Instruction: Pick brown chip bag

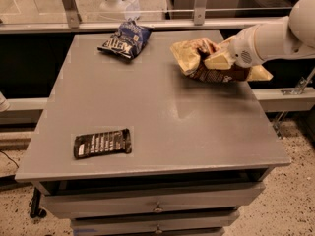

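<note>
Camera view from above the grey table [147,112]: the robot's gripper [217,61] is clamped on the brown chip bag [189,58] at about 2 o'clock on the tabletop, close to the right edge. Its pale fingers [220,58] press into the crinkled top of the bag, whose yellow-tan end puffs up toward 9 o'clock of the gripper while the dark brown panel with white lettering shows beneath. Whether the bag's underside is touching the surface cannot be told. The white arm [268,37] reaches in from 3 o'clock, past the table's right side.

Well apart from the gripper, a smaller dark blue bag [125,39] lies at 11 o'clock near the table's far edge. A flat black packet with white stripes [102,143] lies at 7 o'clock, close to the front left corner. Drawers [157,208] with small knobs sit under the tabletop, and a pale rail [147,24] runs along behind the table at 12 o'clock.
</note>
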Available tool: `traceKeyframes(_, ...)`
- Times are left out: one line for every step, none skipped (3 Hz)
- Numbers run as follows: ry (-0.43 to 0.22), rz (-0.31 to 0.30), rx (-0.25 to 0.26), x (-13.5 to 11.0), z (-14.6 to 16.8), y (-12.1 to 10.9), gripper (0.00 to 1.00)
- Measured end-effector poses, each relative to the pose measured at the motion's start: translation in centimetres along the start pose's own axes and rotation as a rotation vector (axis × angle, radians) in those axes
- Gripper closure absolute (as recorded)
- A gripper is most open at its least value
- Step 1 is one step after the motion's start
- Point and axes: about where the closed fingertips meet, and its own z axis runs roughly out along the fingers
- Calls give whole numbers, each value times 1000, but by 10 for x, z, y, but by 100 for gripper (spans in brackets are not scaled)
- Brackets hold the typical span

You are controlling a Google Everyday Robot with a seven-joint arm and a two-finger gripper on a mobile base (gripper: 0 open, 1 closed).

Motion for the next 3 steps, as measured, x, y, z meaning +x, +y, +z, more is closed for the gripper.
traceKeyframes(-73, 18, -27, -30, -24, 9, 100)
traceKeyframes(-175, 32, -64, -71, -45, 19, 100)
traceKeyframes(-188, 36, -71, -76, -46, 21, 100)
